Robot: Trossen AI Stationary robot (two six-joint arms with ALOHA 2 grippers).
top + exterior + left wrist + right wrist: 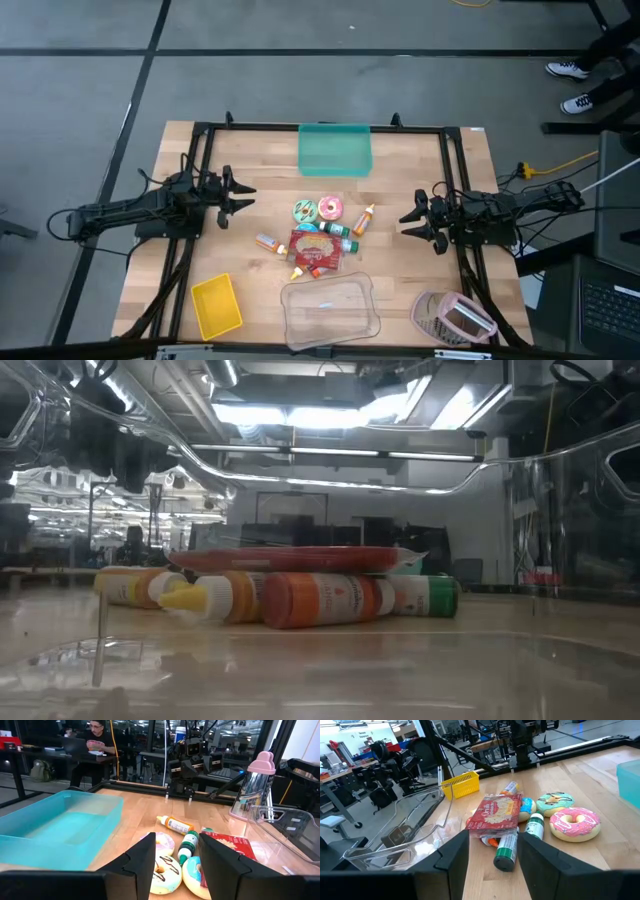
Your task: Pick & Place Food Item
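Pale wooden worktop [200, 150], framed in black rail, set out for a sorting run: food items heaped in the middle, between the two claws and within reach of either, with the bins ranged round the edges.

Left claw [243, 196]: fingers spread, holding nothing, touching nothing; it hung level above the worktop, pointing at the heap. Ahead of it lay a pink-iced toy doughnut [331, 208] and a teal-iced toy doughnut with dark drizzle [305, 211], side by side. Off to one side of it stood the shallow teal plastic tray [335, 150]; to the other side, nearer the worktop's front edge, the small yellow plastic basket [216, 306].

Right claw [411, 217]: fingers likewise apart, empty, clear of everything, facing the heap from the opposite side. Nearest it lay a green-capped small bottle [507, 851] and an orange-capped small bottle [364, 219]. Beyond those sat a flat red snack packet [313, 246], resting on further small bottles, one yellow-capped [205, 598]. The clear plastic tub [330, 312] sat to its side, past the heap. A pink-lidded metal drinking bottle [455, 316] stood upright close by this arm's base.

Judgement: no item yet chosen; both arms looked parked at rest, claws readied open for a first pick.

A seated person [95, 740] worked at a desk beyond the worktop.
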